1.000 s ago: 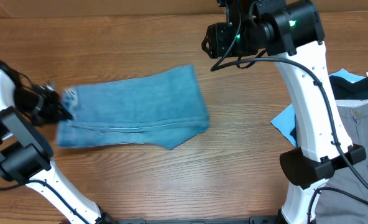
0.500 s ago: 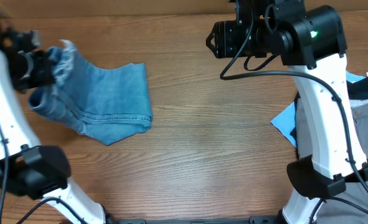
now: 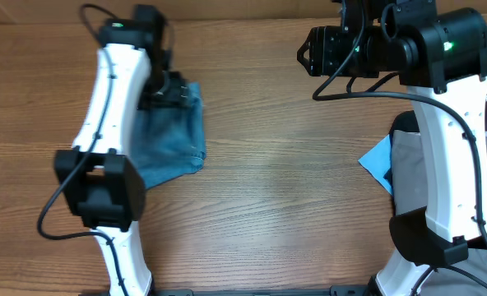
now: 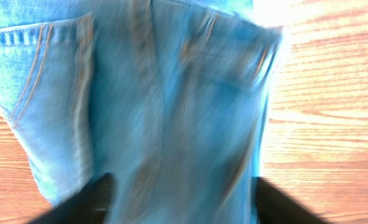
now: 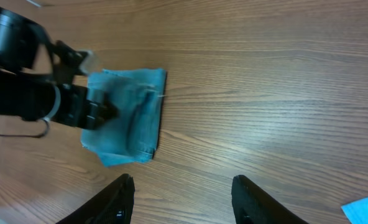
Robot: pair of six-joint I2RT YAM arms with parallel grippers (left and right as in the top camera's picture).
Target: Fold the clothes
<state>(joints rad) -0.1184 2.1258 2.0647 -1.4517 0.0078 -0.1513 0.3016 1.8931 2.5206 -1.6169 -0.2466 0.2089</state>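
Swung inward since a second ago, the left claw (image 3: pixel 174 89) is poised over the far end of the jeans (image 3: pixel 179 146), their long axis running back toward its base. Its wrist view is showing blurred jeans (image 4: pixel 171 112) just ahead; it is pinching nothing. Spread and empty, the right claw (image 5: pixel 183 190) is facing them from well apart, so the left is nearer.

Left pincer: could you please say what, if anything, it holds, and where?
Nothing: the jeans lie on the table below the left pincer's spread fingers.
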